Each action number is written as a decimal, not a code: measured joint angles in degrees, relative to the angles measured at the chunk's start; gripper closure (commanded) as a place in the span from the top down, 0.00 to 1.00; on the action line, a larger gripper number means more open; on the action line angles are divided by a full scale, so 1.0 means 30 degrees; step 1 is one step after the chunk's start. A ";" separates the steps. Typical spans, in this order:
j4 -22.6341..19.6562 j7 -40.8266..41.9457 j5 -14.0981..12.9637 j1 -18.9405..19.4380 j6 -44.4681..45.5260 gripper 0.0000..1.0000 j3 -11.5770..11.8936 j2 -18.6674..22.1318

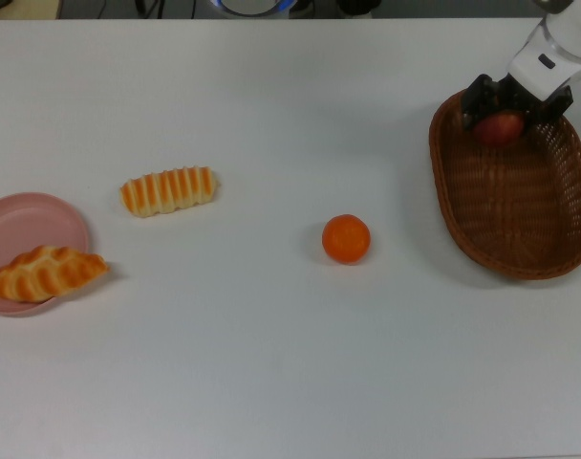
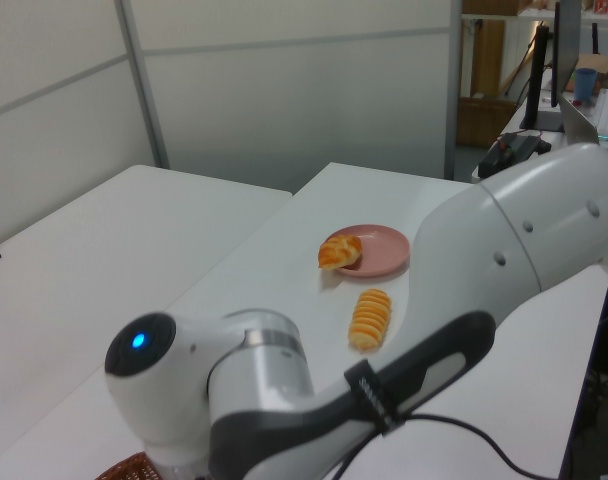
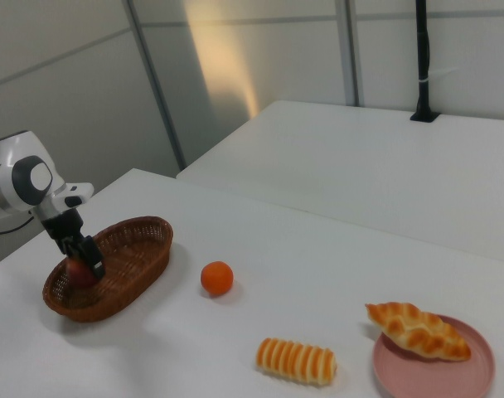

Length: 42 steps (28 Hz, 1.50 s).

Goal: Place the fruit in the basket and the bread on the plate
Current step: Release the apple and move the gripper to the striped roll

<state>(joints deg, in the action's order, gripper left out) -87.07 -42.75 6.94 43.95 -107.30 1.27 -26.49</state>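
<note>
Letting go of the red apple [image 1: 499, 127] in the end effector [image 1: 512, 107], low over the basket [image 1: 520, 229] at its 12 o'clock end; release straight down.
</note>
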 measured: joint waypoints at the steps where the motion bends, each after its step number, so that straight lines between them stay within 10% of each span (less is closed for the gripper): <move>1: 0.0020 -0.0103 0.0152 0.0082 -0.0018 1.00 -0.0002 -0.0101; 15: 0.0921 -0.2694 0.0759 -0.0204 -0.0071 1.00 0.0364 0.0049; 31: 0.0543 -0.3142 0.0129 -0.9048 0.0041 1.00 0.0398 0.2085; 42: -0.2717 -0.3960 0.0049 -1.2088 -0.2514 1.00 0.0367 0.2701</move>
<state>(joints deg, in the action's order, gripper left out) -95.22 -54.63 7.09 7.68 -114.84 2.37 -18.39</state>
